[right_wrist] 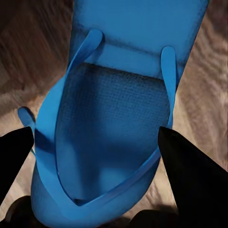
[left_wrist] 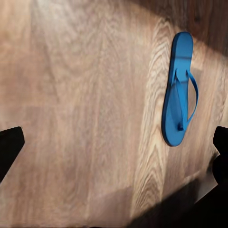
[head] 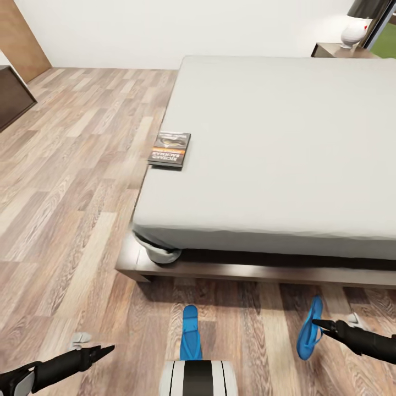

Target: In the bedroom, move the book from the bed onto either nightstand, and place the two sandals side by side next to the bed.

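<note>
Blue sandal tilted at our right gripper

Blue sandal (right_wrist: pixel 118 123) is sitting between our right gripper (right_wrist: pixel 97 142) fingers, jaws spread beside it; the head view shows it on edge. Our left gripper (head: pixel 107 349) is hovering open, the other sandal (left_wrist: pixel 179 90) lying flat on the plank floor (head: pixel 71 181). Farther off, the book (head: pixel 170 149) is resting at the bed (head: pixel 286 148) edge.

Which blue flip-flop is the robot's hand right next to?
The right-hand sandal, beside the right gripper. The other sandal lies flat in the middle, away from both grippers.

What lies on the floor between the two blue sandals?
In the head view, only bare wood floor lies between the left sandal and the right sandal.
</note>
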### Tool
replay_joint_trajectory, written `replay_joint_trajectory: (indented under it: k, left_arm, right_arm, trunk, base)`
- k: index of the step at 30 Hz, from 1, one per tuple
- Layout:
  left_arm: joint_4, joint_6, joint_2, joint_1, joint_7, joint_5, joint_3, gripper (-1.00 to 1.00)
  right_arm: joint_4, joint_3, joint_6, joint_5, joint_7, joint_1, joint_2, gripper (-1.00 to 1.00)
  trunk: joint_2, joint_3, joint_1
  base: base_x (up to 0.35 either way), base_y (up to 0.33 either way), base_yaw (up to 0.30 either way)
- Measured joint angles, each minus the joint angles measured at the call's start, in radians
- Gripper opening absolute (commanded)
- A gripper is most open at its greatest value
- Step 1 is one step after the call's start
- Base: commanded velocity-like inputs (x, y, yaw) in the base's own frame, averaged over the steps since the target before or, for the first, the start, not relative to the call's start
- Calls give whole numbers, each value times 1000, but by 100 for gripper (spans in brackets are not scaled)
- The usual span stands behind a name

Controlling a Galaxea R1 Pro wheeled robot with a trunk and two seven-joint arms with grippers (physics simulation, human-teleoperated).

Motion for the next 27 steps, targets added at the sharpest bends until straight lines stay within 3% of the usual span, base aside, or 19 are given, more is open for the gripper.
replay_joint_trajectory:
  k: [7, 13, 21, 23, 27]
  left_arm:
    - [0, 0, -13, 0, 0, -1, 0, 100]
    - [0, 1, -15, 0, 1, -1, 0, 100]
    - [-1, 0, -27, 0, 3, -1, 0, 100]
    - [-1, 0, -29, 0, 3, -1, 0, 100]
    - [-1, 0, -42, 0, 3, -2, -1, 100]
  right_arm:
    - [-3, 2, 8, 14, -51, 0, 0, -100]
    - [-4, 1, 9, 116, -50, 0, 0, -100]
    - [-3, 0, 16, 133, -60, 0, 0, -100]
    - [-3, 0, 15, 135, -92, 0, -1, -100]
    - [-4, 0, 15, 136, -228, 0, -1, -100]
  trunk:
    - [0, 0, 0]
    - [0, 0, 0]
    - [0, 0, 0]
    - [0, 0, 0]
    - [0, 0, 0]
  base:
    - [0, 316, 0]
    - [0, 316, 0]
    - [0, 316, 0]
    - [0, 316, 0]
    - [0, 316, 0]
